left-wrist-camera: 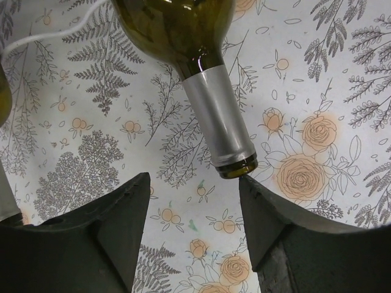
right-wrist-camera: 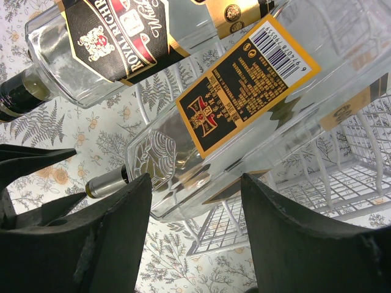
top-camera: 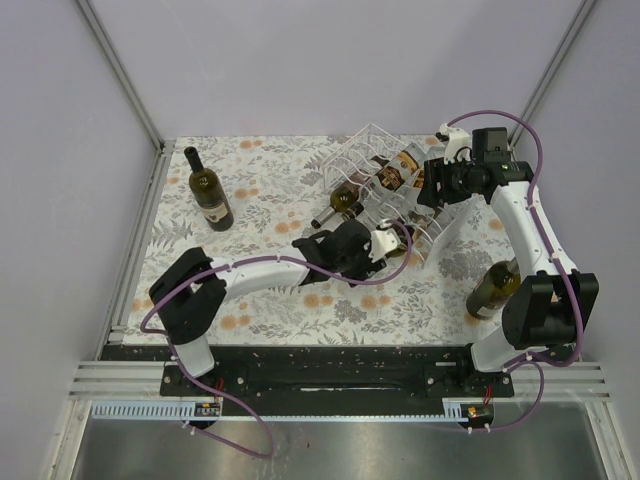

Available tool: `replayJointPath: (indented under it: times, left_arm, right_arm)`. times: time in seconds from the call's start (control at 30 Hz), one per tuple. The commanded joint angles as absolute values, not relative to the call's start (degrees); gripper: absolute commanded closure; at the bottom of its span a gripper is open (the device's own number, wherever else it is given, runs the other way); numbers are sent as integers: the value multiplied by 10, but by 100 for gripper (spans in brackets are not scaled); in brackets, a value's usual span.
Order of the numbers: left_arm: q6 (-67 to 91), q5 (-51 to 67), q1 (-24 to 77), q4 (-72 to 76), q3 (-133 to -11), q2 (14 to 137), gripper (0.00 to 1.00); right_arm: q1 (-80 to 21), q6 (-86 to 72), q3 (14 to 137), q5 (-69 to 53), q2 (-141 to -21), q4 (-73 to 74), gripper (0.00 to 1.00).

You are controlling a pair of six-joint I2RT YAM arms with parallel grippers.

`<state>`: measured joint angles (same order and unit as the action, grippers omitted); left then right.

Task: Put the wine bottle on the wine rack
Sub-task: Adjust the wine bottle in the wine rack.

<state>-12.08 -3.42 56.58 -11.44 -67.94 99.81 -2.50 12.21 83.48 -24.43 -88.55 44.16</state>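
Right gripper (right-wrist-camera: 195, 178), jaws spread, faces a "MONARCH"-labelled whisky bottle (right-wrist-camera: 116, 30); left gripper (left-wrist-camera: 194, 177) spread beside wine bottle (left-wrist-camera: 214, 110).

Bright, even light — soft shadows (sharp focus)

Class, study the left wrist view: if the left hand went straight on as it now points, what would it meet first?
Probably the silver-wrapped neck of the green wine bottle, just ahead of the open left hand; depth is unclear, with the floral tablecloth behind.
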Motion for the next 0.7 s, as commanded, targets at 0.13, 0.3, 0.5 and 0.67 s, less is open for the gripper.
replayJointPath:
  times: [0.13, 0.3, 0.5, 0.67]
  left_arm:
    - [-121, -46, 569, -67, -659, 1001, 36]
    - [-119, -48, 570, -59, -649, 1001, 36]
    - [-117, -51, 570, -46, -648, 1013, 36]
    - [-120, -59, 570, -33, -651, 1020, 36]
  right_arm:
    - [-31, 142, 812, -239, -891, 504, 33]
    - [-30, 142, 812, -241, -892, 502, 33]
    - [-31, 142, 811, -240, -891, 503, 33]
    - [-31, 142, 811, -241, -891, 504, 33]
